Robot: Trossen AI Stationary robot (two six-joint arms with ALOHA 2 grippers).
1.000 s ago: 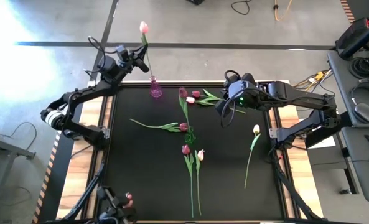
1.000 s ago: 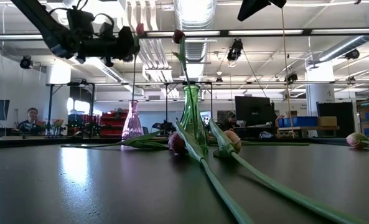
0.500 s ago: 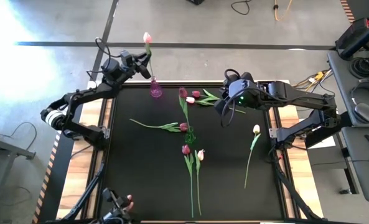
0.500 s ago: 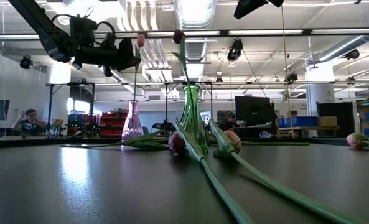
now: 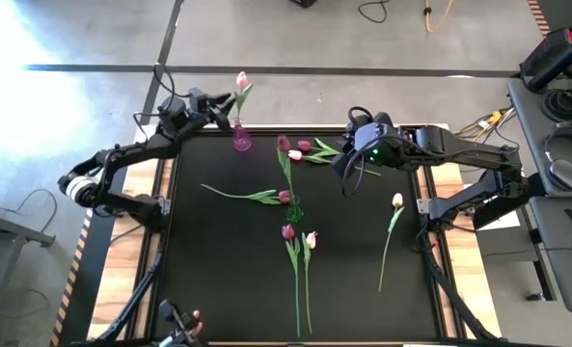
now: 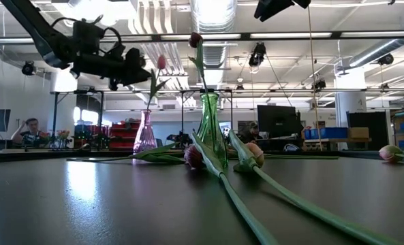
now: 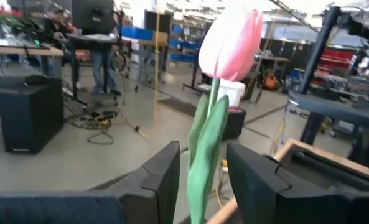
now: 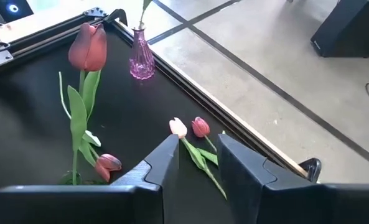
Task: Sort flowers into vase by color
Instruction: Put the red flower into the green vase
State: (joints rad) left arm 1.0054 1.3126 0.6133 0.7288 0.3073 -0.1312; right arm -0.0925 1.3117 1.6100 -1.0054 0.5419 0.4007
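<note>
A: High view, item one?
B: Left gripper (image 5: pixel 218 108) above small pink glass vase (image 5: pixel 240 138), releasing pale pink artificial tulip (image 5: pixel 241 81).

A: Left wrist view?
B: Jaws open around its green stem; insertion apparently done; next, back away.

A: Right gripper (image 8: pixel 193 155)?
B: Spread, idle over the table's far side.

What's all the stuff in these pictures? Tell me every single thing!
table: 1, black top
pink vase: 1, clear pink, at the table's back edge
green vase: 1, clear green, mid-table
standing pale tulip: 1, pale pink, in the pink vase
standing tulip: 1, dark red, in the green vase
lying pale tulips: 3, pink-white, flat on the table
lying dark tulips: 3, magenta-red, flat on the table
person: 1, far back in the room
left gripper: 1, dark, part open around the standing pale tulip
right gripper: 1, dark, open and empty, over the table's back part
</note>
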